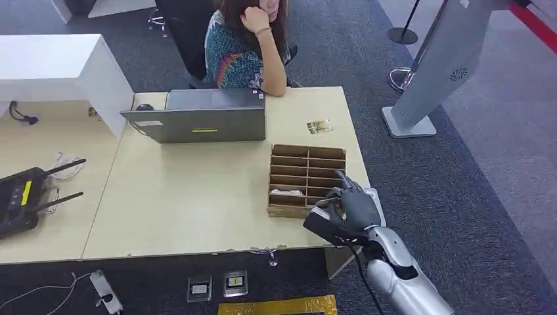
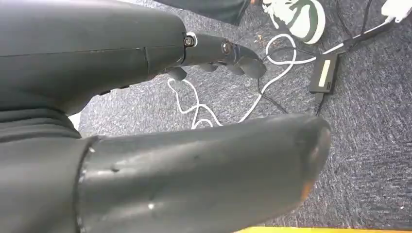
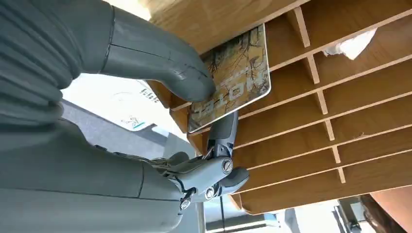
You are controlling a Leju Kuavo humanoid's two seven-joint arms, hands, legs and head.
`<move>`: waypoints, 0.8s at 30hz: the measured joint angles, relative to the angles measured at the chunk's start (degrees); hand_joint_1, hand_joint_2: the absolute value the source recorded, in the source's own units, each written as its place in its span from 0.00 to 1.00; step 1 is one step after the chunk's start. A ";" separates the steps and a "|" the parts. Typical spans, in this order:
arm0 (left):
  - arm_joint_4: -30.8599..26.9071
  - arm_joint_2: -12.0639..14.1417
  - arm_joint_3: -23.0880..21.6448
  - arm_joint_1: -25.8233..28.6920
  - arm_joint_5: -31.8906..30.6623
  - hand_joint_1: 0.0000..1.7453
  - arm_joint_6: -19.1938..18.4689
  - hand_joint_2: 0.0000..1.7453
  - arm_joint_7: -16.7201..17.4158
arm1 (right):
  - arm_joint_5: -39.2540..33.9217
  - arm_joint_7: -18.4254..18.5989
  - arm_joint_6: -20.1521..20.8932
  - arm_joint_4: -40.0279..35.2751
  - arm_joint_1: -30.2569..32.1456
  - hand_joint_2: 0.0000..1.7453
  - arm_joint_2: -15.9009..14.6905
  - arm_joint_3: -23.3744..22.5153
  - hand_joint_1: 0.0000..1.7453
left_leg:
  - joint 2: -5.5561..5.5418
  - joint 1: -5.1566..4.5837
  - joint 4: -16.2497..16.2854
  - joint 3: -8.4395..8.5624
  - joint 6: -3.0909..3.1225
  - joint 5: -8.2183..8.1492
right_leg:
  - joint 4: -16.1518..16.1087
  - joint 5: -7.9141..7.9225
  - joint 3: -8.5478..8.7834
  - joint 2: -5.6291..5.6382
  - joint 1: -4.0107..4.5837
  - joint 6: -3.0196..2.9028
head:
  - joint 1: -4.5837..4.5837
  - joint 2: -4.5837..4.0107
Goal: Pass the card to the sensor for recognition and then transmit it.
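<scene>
I see the right robot hand (image 1: 351,209) at the lower right of the head view, at the near right corner of the wooden divided tray (image 1: 306,157) on the table (image 1: 184,197). It pinches the card (image 3: 233,80) between thumb and finger, over the tray compartments. The left robot hand (image 2: 145,121) hangs over carpet (image 2: 369,145), fingers loosely spread, grasping nothing.

Two cards: one (image 3: 232,77) pinched in a robot hand (image 1: 348,210), one (image 1: 319,126) lying on the counter (image 1: 190,197). One wooden slotted organizer (image 1: 305,177), one laptop (image 1: 200,118), one computer mouse (image 1: 144,107). One router (image 1: 20,197) with two antennas. One person (image 1: 246,42) seated. Two floor sockets (image 1: 217,285), apparently. One power adapter (image 2: 324,73) on the carpet.
</scene>
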 joint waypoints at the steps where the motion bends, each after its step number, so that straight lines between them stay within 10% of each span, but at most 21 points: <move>1: -0.02 -0.02 0.00 0.02 0.00 0.00 0.00 0.00 0.00 | 0.00 0.09 0.00 -0.15 0.11 1.00 0.00 0.00 1.00 | 0.00 0.00 0.00 0.00 0.00 0.00 | 0.00 0.00 0.00 0.00 0.00 0.00 | 0.00 -0.02; 24: -0.02 -0.33 -0.50 -0.79 -1.75 0.00 -0.26 0.00 0.37 | 1.25 -5.58 1.01 -3.37 -9.70 1.00 -0.48 -5.27 1.00 | 0.03 -0.01 0.02 0.02 0.01 0.05 | 0.00 0.09 -0.01 0.06 -0.02 0.01 | 0.00 -0.02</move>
